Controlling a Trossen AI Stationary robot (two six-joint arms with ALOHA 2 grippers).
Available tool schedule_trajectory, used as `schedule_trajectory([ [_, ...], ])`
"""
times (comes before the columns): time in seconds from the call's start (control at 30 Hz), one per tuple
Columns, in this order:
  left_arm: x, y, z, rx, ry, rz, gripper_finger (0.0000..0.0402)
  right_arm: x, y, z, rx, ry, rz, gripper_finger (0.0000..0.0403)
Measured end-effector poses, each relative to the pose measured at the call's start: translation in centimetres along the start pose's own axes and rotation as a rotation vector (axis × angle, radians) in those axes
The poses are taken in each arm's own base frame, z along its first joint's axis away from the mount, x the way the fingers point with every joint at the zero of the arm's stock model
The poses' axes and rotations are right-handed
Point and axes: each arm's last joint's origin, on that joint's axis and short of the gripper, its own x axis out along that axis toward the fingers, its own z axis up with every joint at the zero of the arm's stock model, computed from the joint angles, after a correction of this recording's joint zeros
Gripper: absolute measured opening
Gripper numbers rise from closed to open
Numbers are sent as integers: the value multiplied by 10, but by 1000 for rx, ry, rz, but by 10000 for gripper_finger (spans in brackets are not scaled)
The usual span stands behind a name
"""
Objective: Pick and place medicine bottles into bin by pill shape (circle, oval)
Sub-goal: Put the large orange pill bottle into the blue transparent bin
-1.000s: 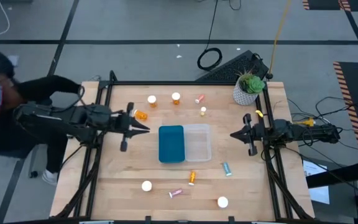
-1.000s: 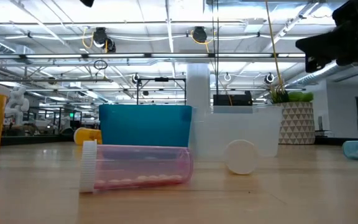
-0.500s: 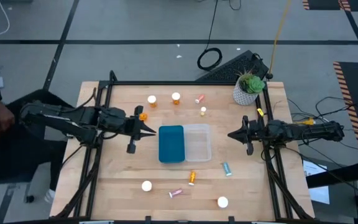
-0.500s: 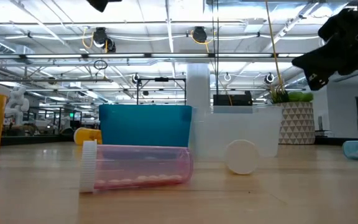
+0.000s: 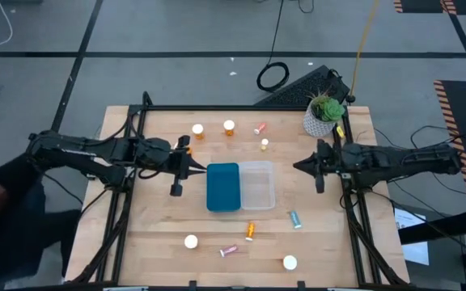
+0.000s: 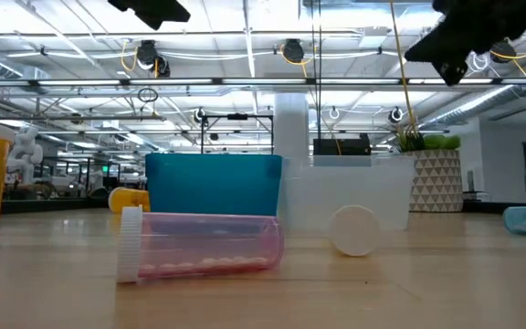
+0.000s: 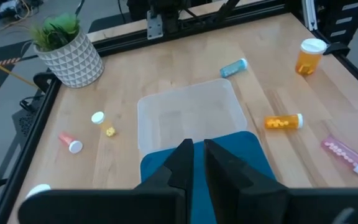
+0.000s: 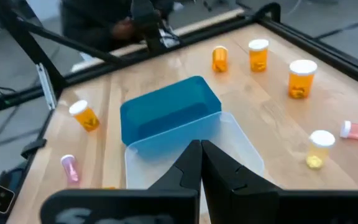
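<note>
Two bins stand side by side mid-table: a teal bin (image 5: pixel 222 187) and a clear bin (image 5: pixel 257 184). Small pill bottles are scattered around them. Amber ones (image 5: pixel 197 130) (image 5: pixel 229 127) stand at the far side, with a pink one (image 5: pixel 260 128) lying beside them. An amber one (image 5: pixel 250 230), a teal one (image 5: pixel 295 219) and a pink one (image 5: pixel 228 251) lie on their sides at the near side. My left gripper (image 5: pixel 197 170) hovers shut at the teal bin's left edge, above the table. My right gripper (image 5: pixel 298 167) hovers shut to the right of the clear bin. Neither holds anything.
A potted plant (image 5: pixel 324 115) stands at the far right corner. Another amber bottle (image 5: pixel 186 149) lies just beyond my left gripper. White-capped bottles (image 5: pixel 191 241) (image 5: pixel 290 262) stand near the front edge. Black frame rails (image 5: pixel 133 129) run along the table's sides.
My left gripper has moved toward the table's right, reaching the teal bin's left edge. My right gripper has risen and shifted a little toward the bins and the far edge. No bottle has moved.
</note>
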Motion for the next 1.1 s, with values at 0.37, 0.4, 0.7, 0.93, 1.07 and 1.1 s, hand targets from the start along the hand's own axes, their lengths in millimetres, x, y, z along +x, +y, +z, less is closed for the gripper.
schedule_trajectory([
  [0.37,0,0,0,1,3,0,42,26,17,34,-12,120,-46,0],
  [0.4,0,0,-1,1,8,-1,42,29,17,32,-11,136,-51,0],
  [0.7,4,1,-14,13,72,0,42,52,17,22,-20,230,-92,0],
  [0.93,15,15,-38,-31,127,62,42,63,17,18,-29,260,-124,0],
  [1.07,19,22,-54,-75,179,94,42,67,17,16,-28,268,-127,0],
  [1.1,19,24,-58,-89,201,99,43,68,17,16,-29,271,-128,0],
])
